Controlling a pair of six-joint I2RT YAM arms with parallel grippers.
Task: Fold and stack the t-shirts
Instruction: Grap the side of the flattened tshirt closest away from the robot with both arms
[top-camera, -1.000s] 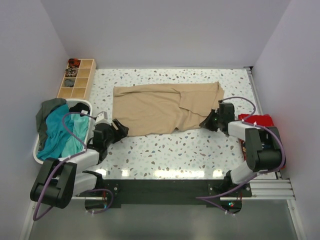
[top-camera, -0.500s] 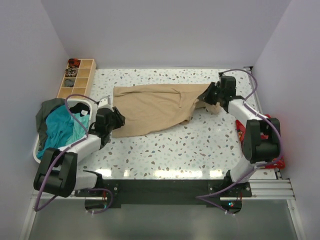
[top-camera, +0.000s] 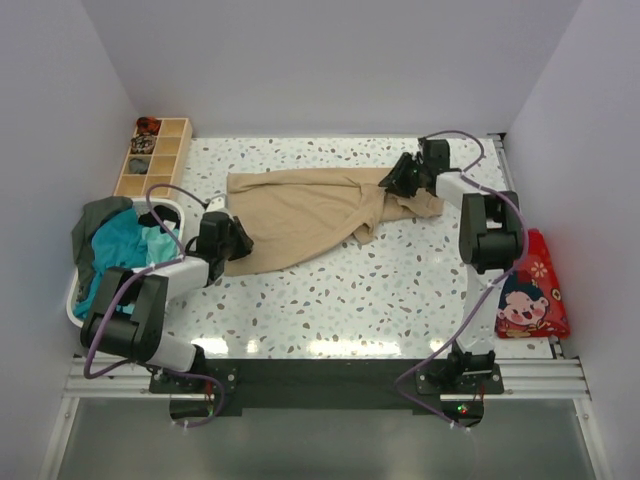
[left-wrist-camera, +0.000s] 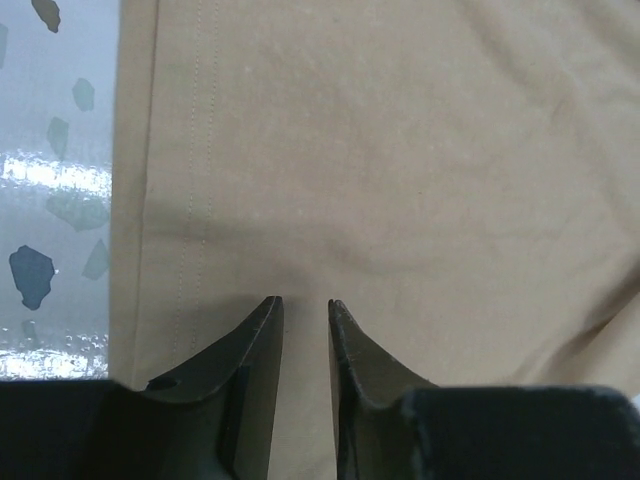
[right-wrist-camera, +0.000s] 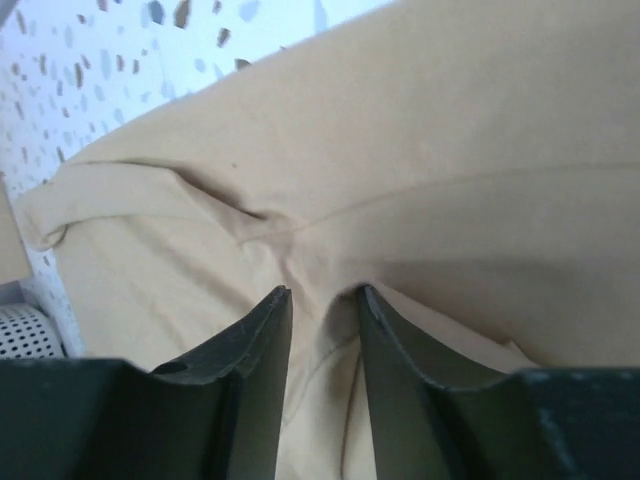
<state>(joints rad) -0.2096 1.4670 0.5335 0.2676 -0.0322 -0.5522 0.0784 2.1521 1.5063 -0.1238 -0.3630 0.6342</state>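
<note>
**Item: sandy-beige t-shirt on table, both grippers on it**

- Sandy-beige t-shirt (top-camera: 300, 215): lies across the upper middle of the speckled table (top-camera: 380, 290), spread mostly flat. Its right part is folded over and bunched towards the upper right.
- Left gripper (top-camera: 246, 241): at the shirt's lower left corner, just inside the stitched hem. In the wrist view its fingers (left-wrist-camera: 262, 340) stand a narrow gap apart, tips down on flat cloth. No fold shows caught between them.
- Right gripper (top-camera: 390, 180): at the bunched upper right part of the shirt. Its fingers (right-wrist-camera: 262, 345) are slightly spread, and a pucker of cloth runs up to the gap between the tips.
- Teal t-shirt (top-camera: 118, 255): heaped in the white basket (top-camera: 165, 206) at the left edge.
- Dark grey-green t-shirt (top-camera: 92, 222): draped over the basket's far left side, beside the teal one.
- Wooden compartment box (top-camera: 155, 160): upper left corner of the table, small items in its far cells.
- Red cartoon-printed pouch (top-camera: 528, 285): right edge of the frame, well apart from the shirt.
</note>
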